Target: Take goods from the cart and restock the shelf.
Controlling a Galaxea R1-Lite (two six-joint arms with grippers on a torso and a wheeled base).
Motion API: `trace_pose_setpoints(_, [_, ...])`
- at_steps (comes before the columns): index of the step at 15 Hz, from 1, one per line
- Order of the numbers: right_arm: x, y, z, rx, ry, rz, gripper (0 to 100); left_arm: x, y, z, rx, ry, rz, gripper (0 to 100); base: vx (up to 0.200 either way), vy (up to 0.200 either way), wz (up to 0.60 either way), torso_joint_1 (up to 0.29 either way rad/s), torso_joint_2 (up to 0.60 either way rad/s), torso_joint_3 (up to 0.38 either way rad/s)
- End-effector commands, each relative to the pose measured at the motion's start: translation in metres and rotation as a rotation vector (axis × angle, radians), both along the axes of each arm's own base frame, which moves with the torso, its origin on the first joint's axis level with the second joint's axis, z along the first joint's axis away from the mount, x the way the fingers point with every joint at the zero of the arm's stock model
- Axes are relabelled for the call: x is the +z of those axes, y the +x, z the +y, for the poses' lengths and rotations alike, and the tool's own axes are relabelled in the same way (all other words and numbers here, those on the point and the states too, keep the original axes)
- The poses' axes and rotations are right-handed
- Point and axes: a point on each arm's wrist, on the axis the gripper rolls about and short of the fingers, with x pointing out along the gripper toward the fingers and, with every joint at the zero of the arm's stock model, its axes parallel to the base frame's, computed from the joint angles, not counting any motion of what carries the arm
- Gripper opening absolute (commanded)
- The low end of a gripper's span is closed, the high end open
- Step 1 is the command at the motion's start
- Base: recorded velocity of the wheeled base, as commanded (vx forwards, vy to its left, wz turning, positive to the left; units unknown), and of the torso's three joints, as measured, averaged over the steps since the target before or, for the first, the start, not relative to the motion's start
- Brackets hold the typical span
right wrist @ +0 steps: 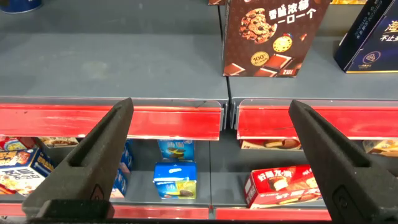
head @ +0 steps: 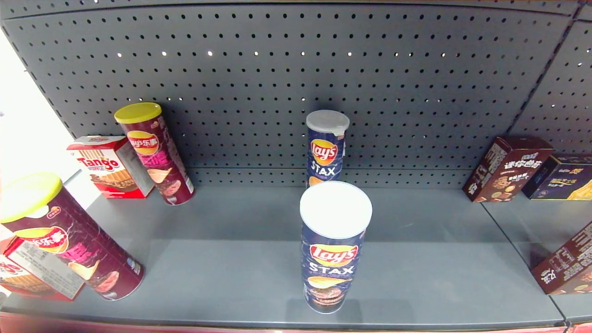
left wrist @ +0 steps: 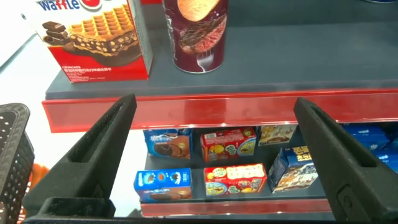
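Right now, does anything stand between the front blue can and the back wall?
Yes. A second blue can stands straight behind the front blue can, by the back wall. Bare shelf lies either side.

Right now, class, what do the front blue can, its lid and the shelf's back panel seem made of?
Front blue can: probably printed cardboard, glossy wrap. Lid: likely plastic, matte white. Back panel: seemingly painted metal, matte grey, evenly punched holes letting light through.
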Motion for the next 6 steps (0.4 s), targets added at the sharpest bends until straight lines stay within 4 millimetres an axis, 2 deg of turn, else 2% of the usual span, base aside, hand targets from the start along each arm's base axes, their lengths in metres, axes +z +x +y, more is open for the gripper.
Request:
trace_pose_setpoints(1, [0.0001,0.0001,0.0000,0.000,0.000,0.001,100,0.0001,0.0001,0.0000,0.000,0.000,0.000,100,0.000,0.000,0.00,0.000,0.00,0.000])
trace_pose_setpoints(6, [0.0001,0.0001,0.0000,0.000,0.000,0.001,100,0.0000,0.0001,0.0000,0.000,0.000,0.002,100,0.000,0.000,0.00,0.000,0.00,0.000])
